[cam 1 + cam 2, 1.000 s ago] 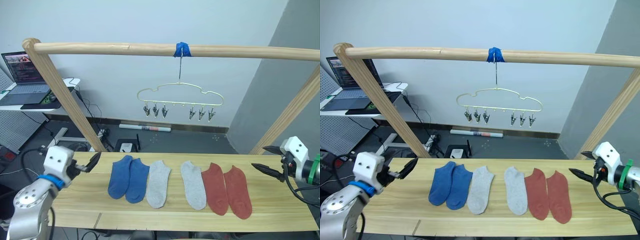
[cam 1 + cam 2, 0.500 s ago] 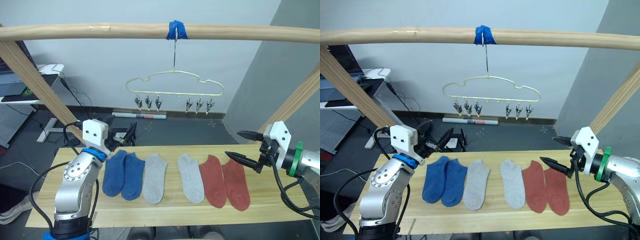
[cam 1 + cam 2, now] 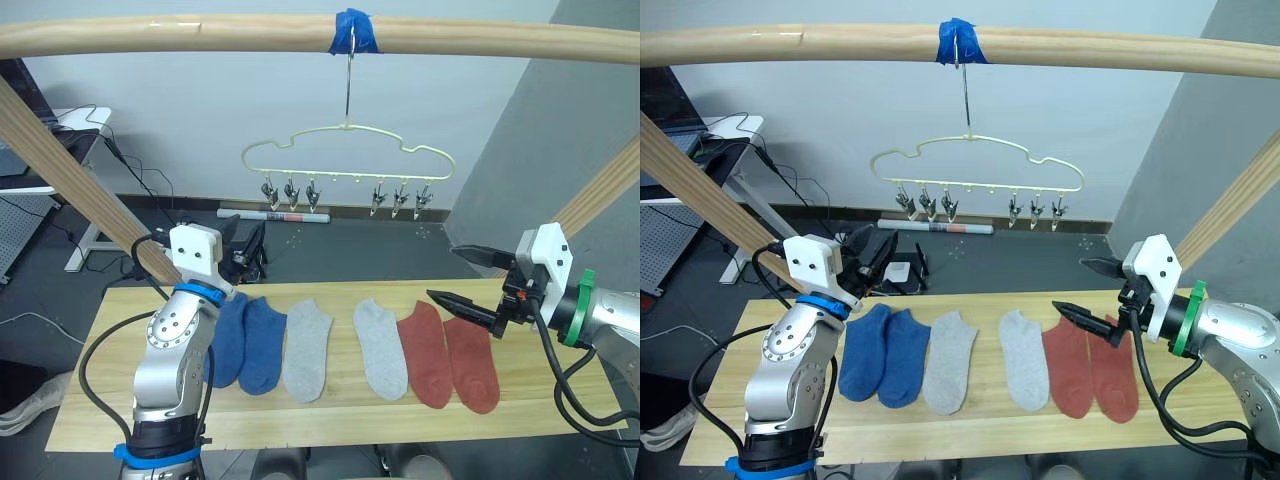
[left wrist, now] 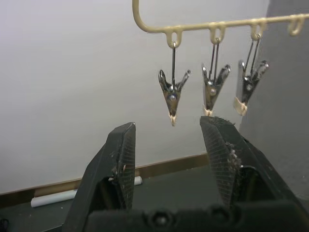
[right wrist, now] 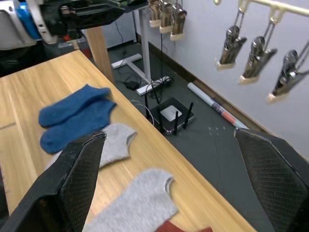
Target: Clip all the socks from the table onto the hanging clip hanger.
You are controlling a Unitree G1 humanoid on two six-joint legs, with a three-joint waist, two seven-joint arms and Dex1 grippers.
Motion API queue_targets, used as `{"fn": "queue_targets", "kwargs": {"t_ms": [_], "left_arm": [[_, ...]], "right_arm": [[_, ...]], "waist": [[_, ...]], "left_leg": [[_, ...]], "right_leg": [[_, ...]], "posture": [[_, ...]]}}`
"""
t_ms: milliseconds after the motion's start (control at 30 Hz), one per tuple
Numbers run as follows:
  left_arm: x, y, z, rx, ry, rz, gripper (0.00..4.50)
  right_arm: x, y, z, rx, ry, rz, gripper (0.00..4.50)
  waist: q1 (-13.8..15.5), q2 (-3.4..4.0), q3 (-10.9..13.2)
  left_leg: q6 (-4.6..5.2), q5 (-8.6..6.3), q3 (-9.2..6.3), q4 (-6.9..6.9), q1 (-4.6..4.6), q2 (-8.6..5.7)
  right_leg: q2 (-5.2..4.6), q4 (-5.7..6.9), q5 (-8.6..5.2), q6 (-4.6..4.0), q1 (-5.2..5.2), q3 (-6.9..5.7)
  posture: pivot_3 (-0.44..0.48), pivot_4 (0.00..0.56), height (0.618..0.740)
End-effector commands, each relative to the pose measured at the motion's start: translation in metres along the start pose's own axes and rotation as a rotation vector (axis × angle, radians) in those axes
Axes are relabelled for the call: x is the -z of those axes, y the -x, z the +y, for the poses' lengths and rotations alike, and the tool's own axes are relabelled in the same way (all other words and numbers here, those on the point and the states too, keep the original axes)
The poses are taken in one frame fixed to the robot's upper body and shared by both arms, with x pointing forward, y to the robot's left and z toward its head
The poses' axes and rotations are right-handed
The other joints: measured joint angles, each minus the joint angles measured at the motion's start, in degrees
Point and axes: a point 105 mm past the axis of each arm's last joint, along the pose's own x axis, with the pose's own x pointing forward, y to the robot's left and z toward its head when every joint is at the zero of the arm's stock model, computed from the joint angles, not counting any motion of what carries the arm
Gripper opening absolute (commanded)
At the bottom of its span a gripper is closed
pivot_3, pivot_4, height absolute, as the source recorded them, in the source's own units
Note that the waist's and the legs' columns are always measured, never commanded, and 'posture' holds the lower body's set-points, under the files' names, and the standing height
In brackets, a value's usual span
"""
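Tabletop (image 3: 560,410) socks (image 3: 355,345) lie beneath both open tools, left (image 3: 245,245) and right (image 3: 468,278).

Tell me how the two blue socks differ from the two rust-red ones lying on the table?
The blue socks lie at the robot's left end of the row, the rust-red socks at its right end. The left arm's forearm covers part of the blue socks; the rust-red socks lie beside the right gripper, whose jaws are open. Both pairs lie flat on the table, toes toward the robot, and unclipped.
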Motion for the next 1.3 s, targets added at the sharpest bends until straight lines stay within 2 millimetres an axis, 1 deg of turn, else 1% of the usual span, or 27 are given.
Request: {"fn": "queue_targets", "kwargs": {"t_ms": [33,133,267,433,600,833,1300], "left_arm": [[-0.009,-0.008,-0.001,0.004,-0.01,-0.051,2.32],[-0.01,-0.014,0.001,0.002,-0.004,-0.065,2.32],[-0.012,-0.024,0.001,0.006,0.002,-0.088,2.32],[-0.011,-0.037,-0.001,0.028,0.007,-0.098,2.32],[-0.013,-0.042,-0.002,0.039,0.006,-0.114,2.32],[-0.024,-0.045,0.0,0.019,-0.017,-0.166,2.32],[-0.023,-0.051,-0.001,0.026,-0.004,-0.163,2.32]], "right_arm": [[-0.016,-0.003,0.011,-0.034,0.036,-0.049,4.5],[-0.021,-0.006,0.014,-0.046,0.037,-0.063,4.5],[-0.026,-0.009,0.016,-0.051,0.034,-0.078,4.5],[-0.031,-0.013,0.018,-0.064,0.031,-0.094,4.5],[-0.033,-0.014,0.02,-0.067,0.031,-0.098,4.5],[-0.034,-0.015,0.021,-0.077,0.025,-0.101,4.5],[-0.035,-0.018,0.022,-0.093,0.021,-0.105,4.5]], "waist": [[-0.1,0.0,0.0],[-0.2,-0.05,0.1],[-0.4,-0.17,0.4],[-0.6,-0.26,0.8],[-1.1,-0.27,0.9],[-1.3,-0.29,1.0],[-1.3,-0.29,1.0]], "left_leg": [[0.0,0.0,0.0,0.03,-0.13,0.0],[0.0,0.01,-0.01,0.13,-0.43,0.0],[0.0,0.01,0.0,0.11,-0.45,0.0],[0.0,0.01,-0.01,0.11,-0.46,-0.01],[0.0,0.01,-0.01,0.08,-0.52,0.01],[0.0,0.01,-0.01,0.09,-0.52,0.01],[-0.01,0.01,-0.02,0.09,-0.53,0.01]], "right_leg": [[0.0,0.02,0.0,0.0,-0.14,0.0],[-0.01,0.08,0.03,0.02,-0.44,-0.01],[-0.03,0.05,0.02,0.02,-0.46,-0.01],[-0.03,0.05,0.02,0.02,-0.47,-0.02],[-0.11,0.01,0.02,0.02,-0.52,-0.03],[-0.12,0.02,0.02,0.03,-0.53,-0.03],[-0.12,0.01,0.02,0.03,-0.54,-0.04]], "posture": [[-0.222,0.275,0.74],[-0.232,0.278,0.74],[-0.239,0.28,0.74],[-0.249,0.282,0.74],[-0.257,0.279,0.74],[-0.255,0.267,0.74],[-0.253,0.26,0.74]]}}
